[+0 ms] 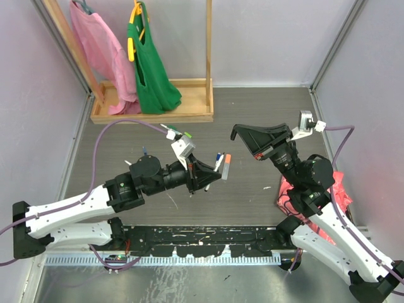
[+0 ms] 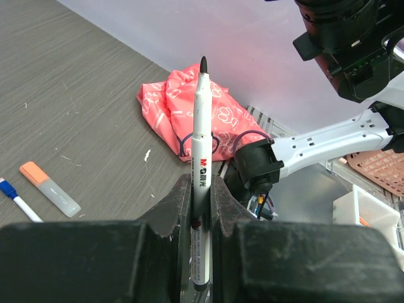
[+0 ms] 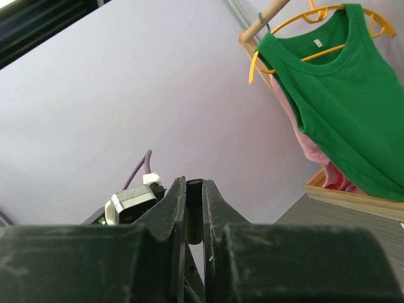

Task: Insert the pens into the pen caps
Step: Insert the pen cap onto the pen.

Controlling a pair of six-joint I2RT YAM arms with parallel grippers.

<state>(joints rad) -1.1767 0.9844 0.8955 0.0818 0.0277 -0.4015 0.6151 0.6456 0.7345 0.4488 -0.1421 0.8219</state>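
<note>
Grey wood-grain table point(image 1: 265, 120); left tool point(image 2: 201, 183) pinches pen point(image 2: 202, 120) marked "M&G"; right tool point(image 3: 194, 184) pinches dark cap point(image 3: 194, 218).

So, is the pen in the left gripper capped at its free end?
No: the pen clamped in the left gripper ends in a bare black tip pointing up, with no cap on it.

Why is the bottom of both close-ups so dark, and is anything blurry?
Left wrist view: dark jaws right at the lens; the pen between them sharp, print readable. Right wrist view: same dark jaws, black cap between them indistinct, green vest crisp. Top view: even light, faint shadows.
</note>
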